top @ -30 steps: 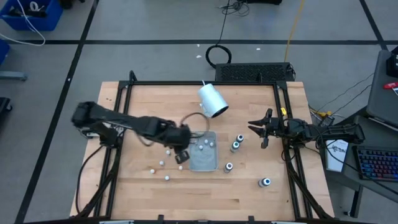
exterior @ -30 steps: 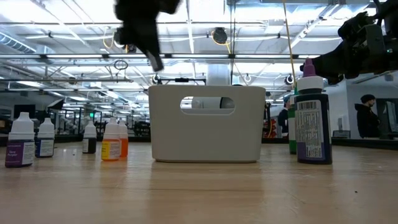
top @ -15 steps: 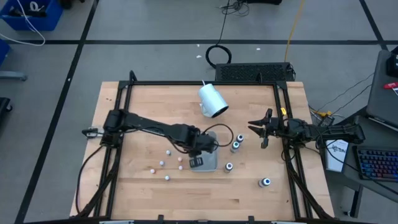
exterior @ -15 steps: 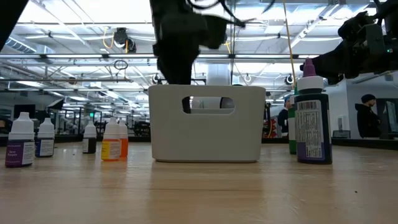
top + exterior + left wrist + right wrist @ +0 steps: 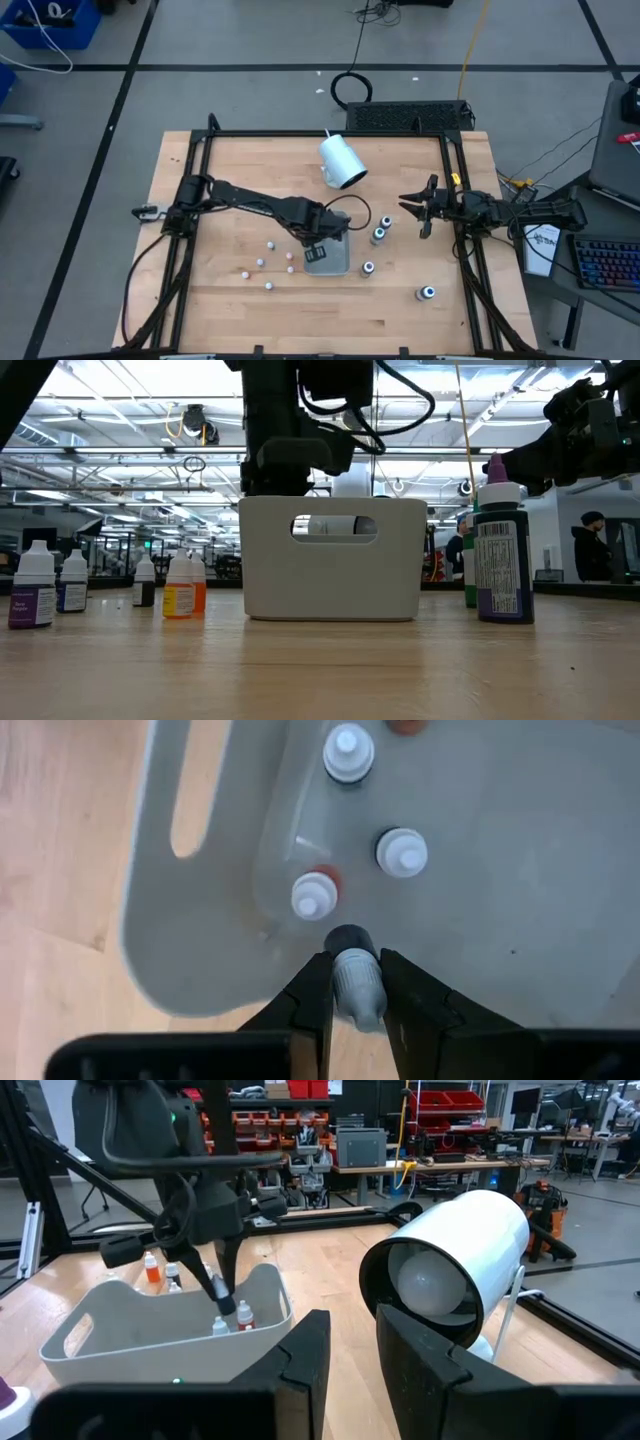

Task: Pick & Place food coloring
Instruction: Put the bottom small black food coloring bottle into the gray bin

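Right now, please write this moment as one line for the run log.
left claw: shut on small bottle, above tray | tray: four bottles inside | right claw: open, waiting at table's right side

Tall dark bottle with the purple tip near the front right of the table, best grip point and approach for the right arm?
Grip the tall dark bottle on its labelled body below the cap, coming straight down with the fingers either side. It stands upright with straight sides, while the tip is narrow and tapered. The right gripper waits open near the table's right edge; the left gripper holds a small bottle over the tray.

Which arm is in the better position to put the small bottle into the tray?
Left. The left gripper already holds the small bottle over the tray; the right gripper waits away, empty.
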Controlling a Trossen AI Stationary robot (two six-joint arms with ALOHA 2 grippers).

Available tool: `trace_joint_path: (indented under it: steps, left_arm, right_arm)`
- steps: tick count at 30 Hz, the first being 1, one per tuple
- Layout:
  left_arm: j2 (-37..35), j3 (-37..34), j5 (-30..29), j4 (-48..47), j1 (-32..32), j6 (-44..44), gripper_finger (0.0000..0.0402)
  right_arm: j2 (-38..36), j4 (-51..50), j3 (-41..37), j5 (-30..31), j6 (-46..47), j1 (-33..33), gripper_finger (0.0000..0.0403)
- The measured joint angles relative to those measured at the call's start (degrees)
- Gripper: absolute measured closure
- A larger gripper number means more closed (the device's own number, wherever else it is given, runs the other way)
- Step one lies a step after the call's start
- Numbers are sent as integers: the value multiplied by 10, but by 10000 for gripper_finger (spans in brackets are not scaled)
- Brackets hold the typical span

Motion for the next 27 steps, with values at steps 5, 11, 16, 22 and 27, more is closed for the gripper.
trace_joint_path:
  steps: [5,11,16,22,27]
  left_arm:
    - [0,-18,-4,8,0,-20,338]
    - [0,-21,-4,20,0,-28,333]
    - [0,-21,-1,35,0,-29,335]
    - [0,-21,1,46,-6,-29,338]
    - [4,-21,19,46,-8,-29,338]
  right_arm:
    - [0,0,0,0,0,0,325]
    - [0,0,0,0,0,0,325]
    - [0,0,0,0,0,0,325]
    - [0,0,0,0,0,0,325]
    - [0,0,0,0,0,0,325]
